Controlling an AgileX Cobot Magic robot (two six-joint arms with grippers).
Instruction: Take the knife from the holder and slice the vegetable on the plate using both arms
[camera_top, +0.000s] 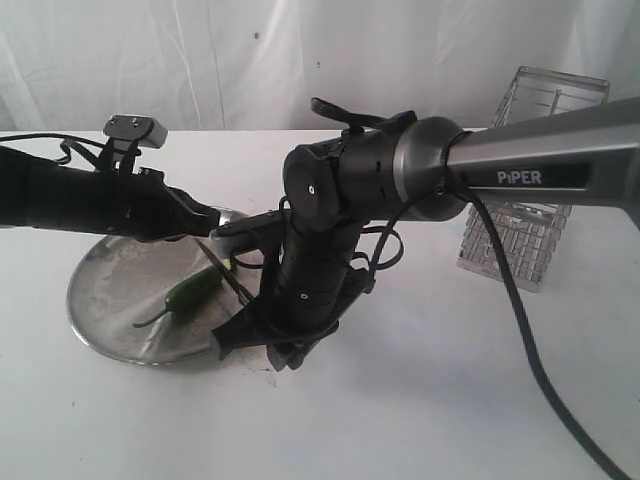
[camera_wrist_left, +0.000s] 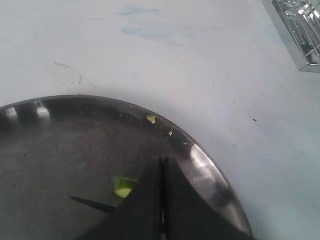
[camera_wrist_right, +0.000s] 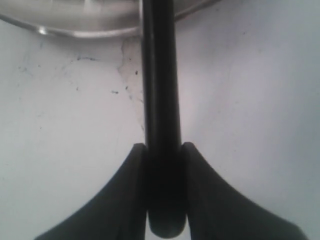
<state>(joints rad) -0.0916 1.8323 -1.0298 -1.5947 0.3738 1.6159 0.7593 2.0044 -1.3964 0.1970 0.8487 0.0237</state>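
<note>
The green vegetable (camera_top: 188, 291) lies on the steel plate (camera_top: 110, 300), its thin stem pointing toward the near rim. A cut green piece (camera_wrist_left: 122, 186) lies beside my left gripper (camera_wrist_left: 162, 161), which is shut on nothing and hovers over the plate's far side (camera_top: 207, 222). A tiny green scrap (camera_wrist_left: 151, 118) sits near the rim. My right gripper (camera_wrist_right: 164, 147) is shut on the black handle of the knife (camera_wrist_right: 161, 95) at the plate's right edge (camera_top: 250, 332). The dark blade (camera_top: 236, 286) slants over the plate by the vegetable's cut end; its tip (camera_wrist_left: 82, 201) shows in the left wrist view.
The chrome wire holder (camera_top: 528, 190) stands at the back right on the white table, and its corner (camera_wrist_left: 300, 30) shows in the left wrist view. The right arm's grey link marked PiPER (camera_top: 540, 160) crosses above the table. A white cloth hangs behind.
</note>
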